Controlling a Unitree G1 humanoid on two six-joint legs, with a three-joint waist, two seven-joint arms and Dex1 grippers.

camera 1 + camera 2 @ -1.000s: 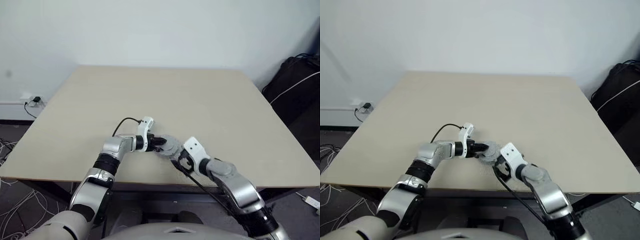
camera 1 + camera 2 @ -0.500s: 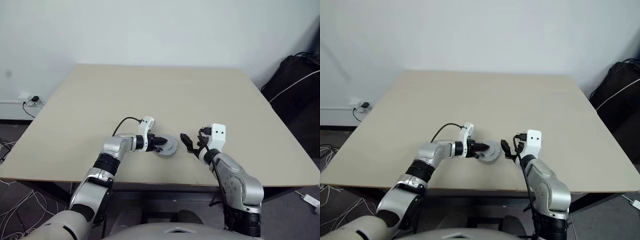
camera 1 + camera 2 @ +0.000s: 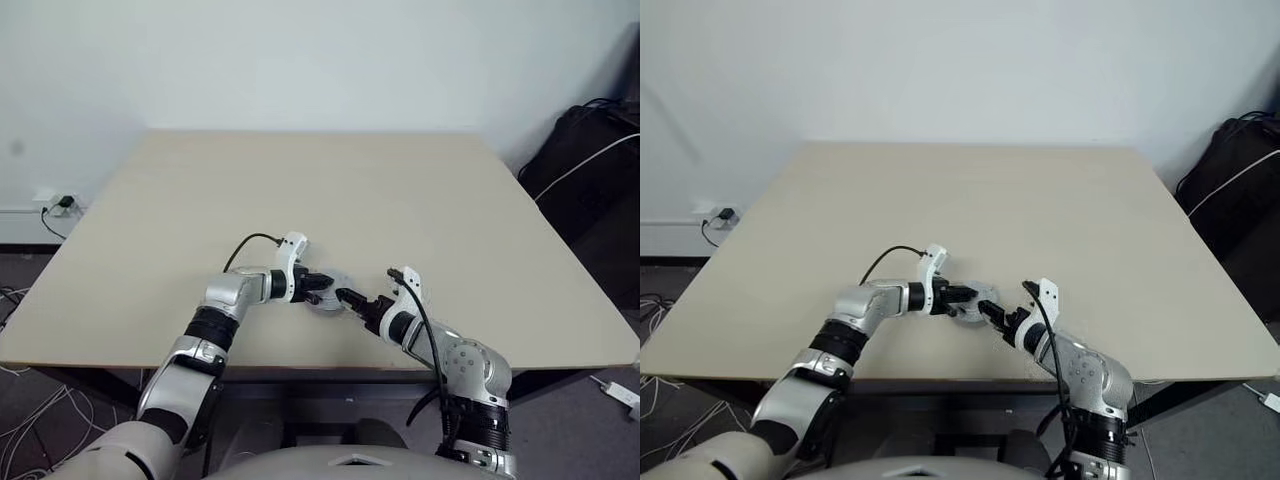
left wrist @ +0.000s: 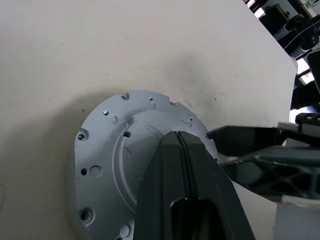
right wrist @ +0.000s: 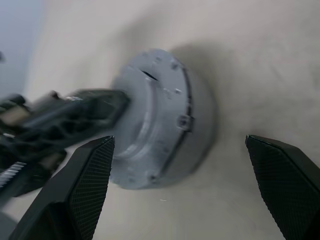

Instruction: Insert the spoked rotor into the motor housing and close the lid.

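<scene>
The lid (image 3: 331,293), a plain grey disc with a raised middle, lies near the table's front edge on top of the motor housing (image 5: 202,120), whose round grey side wall shows beneath it. My left gripper (image 3: 321,285) is shut, and its joined fingertips (image 4: 181,142) rest on the lid's raised middle (image 4: 115,170). My right gripper (image 3: 350,299) is open just to the right of the lid. Its two black fingers (image 5: 92,170) stand wide on either side of the assembly without touching it. The spoked rotor is hidden.
The beige table (image 3: 400,200) stretches away behind the assembly. Its front edge runs just below both grippers. A black bag (image 3: 590,150) with a white cable sits on the floor past the right edge. Cables and a wall socket (image 3: 55,203) are at the left.
My right gripper swung away to the right and rolled over, then came back to the lid's right side, still open. The left gripper stayed pressed on the lid.
</scene>
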